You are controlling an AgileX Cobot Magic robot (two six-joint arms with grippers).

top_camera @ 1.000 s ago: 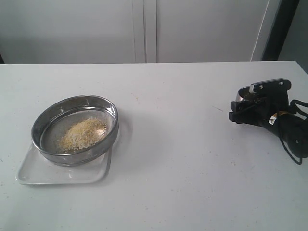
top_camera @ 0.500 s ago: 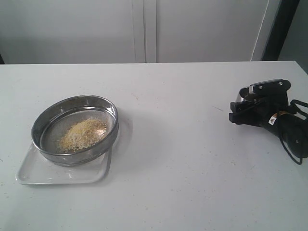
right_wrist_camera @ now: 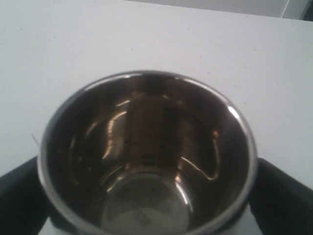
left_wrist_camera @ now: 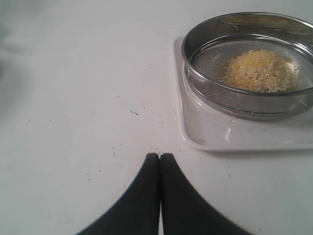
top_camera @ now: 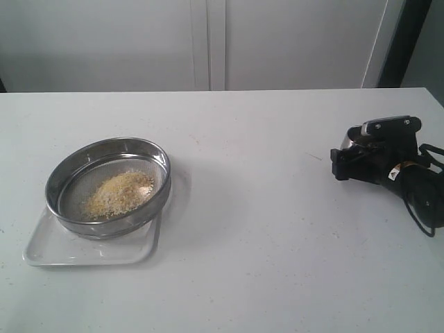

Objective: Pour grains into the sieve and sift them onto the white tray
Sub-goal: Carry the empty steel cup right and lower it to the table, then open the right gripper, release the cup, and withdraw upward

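Observation:
The sieve point(top_camera: 111, 225) stands on the white tray point(top_camera: 90, 251) at the table's left, with a heap of yellow and pale grains point(top_camera: 119, 193) on its mesh. Close by in the left wrist view are the sieve point(left_wrist_camera: 234, 100), the grains point(left_wrist_camera: 257, 71) and the tray point(left_wrist_camera: 210, 132), with my left gripper point(left_wrist_camera: 160, 155) shut and empty above the table beside the tray. At the far right my right gripper point(top_camera: 352, 147) stands open around an empty steel cup point(top_camera: 349, 137). No table shows between the cup point(right_wrist_camera: 146, 147) and either of the fingers point(right_wrist_camera: 19, 191).
Stray grains are scattered on the table by the tray's corner point(left_wrist_camera: 161, 120). The right arm's black cable point(top_camera: 424, 215) loops over the table near the right edge. White cabinet doors point(top_camera: 208, 41) rise behind the table's far edge.
The right gripper's jaws have spread wider and come off the cup's sides. The sieve, the tray and the grains have stayed put.

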